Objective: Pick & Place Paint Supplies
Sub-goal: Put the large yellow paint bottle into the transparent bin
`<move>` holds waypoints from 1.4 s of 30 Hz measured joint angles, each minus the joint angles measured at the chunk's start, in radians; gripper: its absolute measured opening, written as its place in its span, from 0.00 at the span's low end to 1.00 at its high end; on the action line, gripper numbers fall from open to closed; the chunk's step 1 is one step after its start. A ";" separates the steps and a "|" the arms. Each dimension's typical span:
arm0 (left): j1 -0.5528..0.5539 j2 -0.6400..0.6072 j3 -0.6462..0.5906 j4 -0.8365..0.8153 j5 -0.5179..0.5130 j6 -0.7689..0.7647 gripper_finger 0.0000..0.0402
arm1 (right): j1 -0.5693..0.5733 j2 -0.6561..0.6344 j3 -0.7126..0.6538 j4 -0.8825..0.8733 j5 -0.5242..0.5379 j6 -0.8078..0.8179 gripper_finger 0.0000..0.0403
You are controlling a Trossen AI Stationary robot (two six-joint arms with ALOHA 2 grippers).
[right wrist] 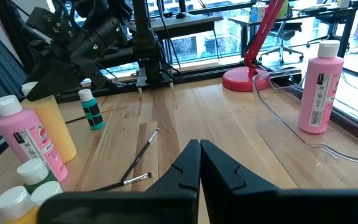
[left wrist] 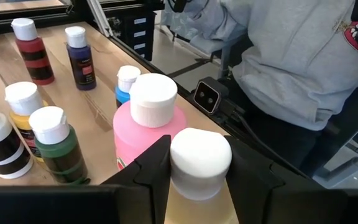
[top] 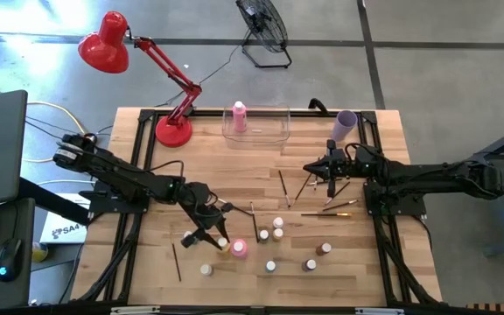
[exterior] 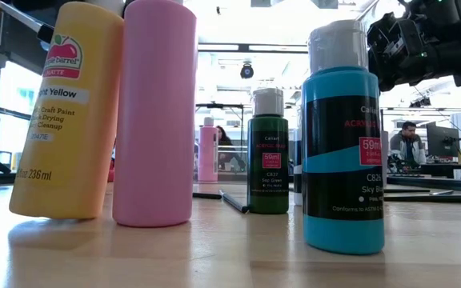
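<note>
The step in hand looks like the pick of the yellow paint bottle (left wrist: pixel 199 171) at the near edge of the table (top: pixel 357 262): the left gripper (left wrist: pixel 197 163) stands half open with a dark finger on each side of the bottle's white cap, seemingly gripping it. In the low view the bottle leans against the tall pink bottle (exterior: pixel 154 112), its base on the wood, so the lift has not yet begun. The next move, I judge, calls for a firm hold and a straight rise clear of the pink neighbour and the tiny white-capped bottles (top: pixel 277 229) crowding just beside it, then a carry toward the far side. Farther out, thin paintbrushes (top: pixel 283 188) lie scattered mid-table. The right gripper (right wrist: pixel 199 163) hangs over them with its fingers pressed together, holding nothing. At the far edge, a second pink bottle (top: pixel 239 116) stands inside the clear bin (top: pixel 278 131), with the lilac cup (top: pixel 346 125) off to its right, well apart from the left gripper.
</note>
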 joint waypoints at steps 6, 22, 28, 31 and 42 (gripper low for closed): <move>0.000 -0.009 0.002 -0.033 -0.003 0.013 0.31 | 0.000 0.000 0.000 -0.001 0.000 0.000 0.01; 0.142 -0.125 -0.001 -0.259 0.030 0.089 0.31 | 0.000 0.000 0.000 -0.002 0.004 -0.004 0.01; 0.200 -0.214 -0.004 -0.380 0.018 0.117 0.31 | -0.001 0.000 0.000 -0.003 0.004 -0.004 0.01; 0.240 -0.264 -0.005 -0.432 -0.011 0.134 0.31 | -0.001 0.000 0.000 -0.003 0.004 -0.004 0.01; 0.373 -0.410 -0.004 -0.478 -0.118 0.163 0.31 | -0.001 0.000 0.000 0.001 0.004 -0.011 0.01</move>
